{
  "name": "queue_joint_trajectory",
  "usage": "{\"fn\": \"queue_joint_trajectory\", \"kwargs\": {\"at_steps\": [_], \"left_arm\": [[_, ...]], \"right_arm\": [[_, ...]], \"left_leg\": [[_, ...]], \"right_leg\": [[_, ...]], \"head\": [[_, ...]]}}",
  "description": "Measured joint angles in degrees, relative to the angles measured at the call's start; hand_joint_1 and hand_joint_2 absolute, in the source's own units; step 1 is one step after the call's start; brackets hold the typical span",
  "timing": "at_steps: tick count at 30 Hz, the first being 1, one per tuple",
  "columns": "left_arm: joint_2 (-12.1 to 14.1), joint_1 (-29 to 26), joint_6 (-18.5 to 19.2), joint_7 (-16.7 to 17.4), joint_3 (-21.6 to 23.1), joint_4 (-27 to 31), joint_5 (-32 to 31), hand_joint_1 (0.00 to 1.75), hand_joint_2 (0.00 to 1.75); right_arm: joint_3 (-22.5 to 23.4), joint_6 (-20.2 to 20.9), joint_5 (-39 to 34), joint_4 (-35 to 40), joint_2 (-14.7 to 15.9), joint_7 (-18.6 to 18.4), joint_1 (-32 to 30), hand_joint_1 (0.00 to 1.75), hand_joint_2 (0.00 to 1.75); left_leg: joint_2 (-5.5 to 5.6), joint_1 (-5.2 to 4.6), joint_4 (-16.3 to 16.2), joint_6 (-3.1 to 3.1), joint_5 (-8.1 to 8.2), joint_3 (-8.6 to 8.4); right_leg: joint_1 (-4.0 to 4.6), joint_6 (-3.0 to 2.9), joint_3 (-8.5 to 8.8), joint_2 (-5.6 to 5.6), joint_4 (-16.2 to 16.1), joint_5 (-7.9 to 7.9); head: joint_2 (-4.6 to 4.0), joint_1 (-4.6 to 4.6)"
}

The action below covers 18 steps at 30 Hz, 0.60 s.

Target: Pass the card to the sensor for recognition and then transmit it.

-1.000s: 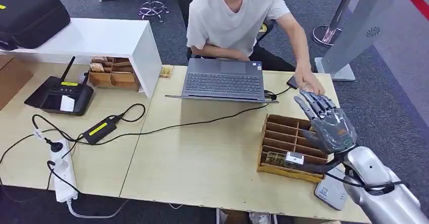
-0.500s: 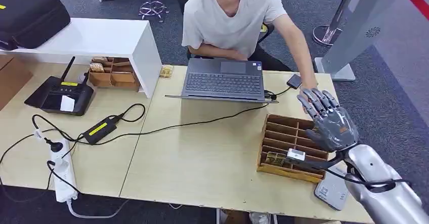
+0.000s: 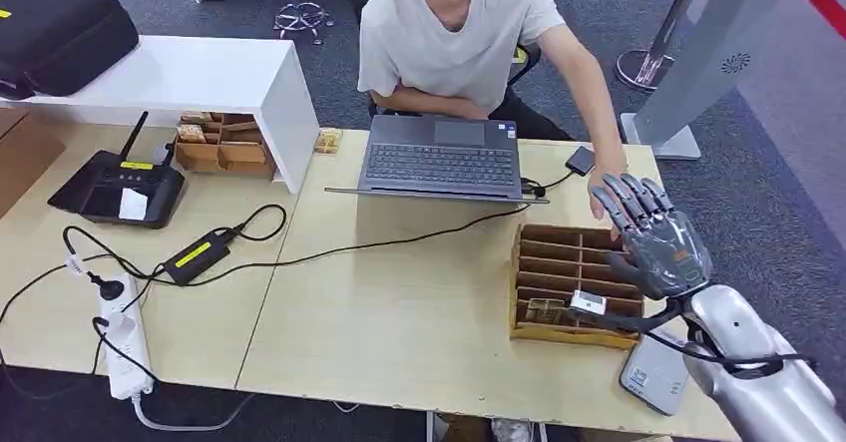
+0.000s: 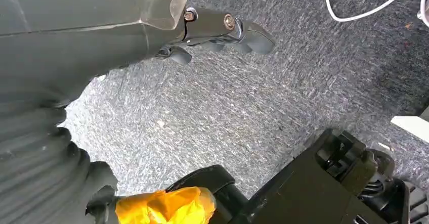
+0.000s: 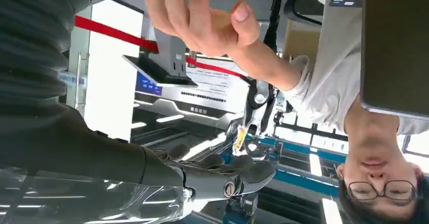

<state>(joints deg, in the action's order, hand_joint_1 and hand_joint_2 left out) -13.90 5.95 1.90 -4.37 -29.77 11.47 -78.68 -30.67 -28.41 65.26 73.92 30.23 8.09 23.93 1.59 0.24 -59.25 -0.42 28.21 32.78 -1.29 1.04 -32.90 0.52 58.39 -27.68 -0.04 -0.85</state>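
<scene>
I start with the big worktop (image 3: 399, 292). A person (image 3: 449, 33) sits across it at 12 o'clock, behind a laptop (image 3: 439, 158). At about 4 o'clock on the worktop is a wooden box (image 3: 559, 252) with many slots. My right robot hand (image 3: 658, 242) hangs over the 3 o'clock side of that box. Its fingers are spread wide, and I see nothing held in it. The person's hand (image 3: 602, 178) is just past my fingertips, at 12 o'clock from them, with an open palm. I think it waits for the card.

My left robot hand (image 4: 222, 29) hangs low over the grey floor (image 4: 253, 107). I cannot tell if its fingers are apart or together.

The flat grey sensor (image 3: 653, 374) lies at the worktop's edge, at 5 o'clock from the box. I cannot make out the card; the small white thing over the box's near slots is my right wrist's camera.

What could go wrong? The card is small and I cannot see where it lies. My big fingers could bump a wall and push the whole box. I could pinch badly, and the card could slip. The person's hand is very near, so a fast lift could hit it. The sensor is right at the edge, so a knock could send it off.
</scene>
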Motion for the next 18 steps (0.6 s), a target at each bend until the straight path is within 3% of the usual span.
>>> {"fn": "queue_joint_trajectory", "kwargs": {"at_steps": [18], "left_arm": [[-0.2,0.23,0.39,0.15,0.11,0.0,-0.57,0.0,1.75]], "right_arm": [[0.24,2.01,-0.09,-2.8,-0.04,0.57,0.79,0.0,1.75]], "left_leg": [[0.0,0.0,0.0,0.0,0.0,0.01]], "right_leg": [[0.0,0.0,0.0,0.0,0.0,0.0]], "head": [[0.0,0.0]]}}
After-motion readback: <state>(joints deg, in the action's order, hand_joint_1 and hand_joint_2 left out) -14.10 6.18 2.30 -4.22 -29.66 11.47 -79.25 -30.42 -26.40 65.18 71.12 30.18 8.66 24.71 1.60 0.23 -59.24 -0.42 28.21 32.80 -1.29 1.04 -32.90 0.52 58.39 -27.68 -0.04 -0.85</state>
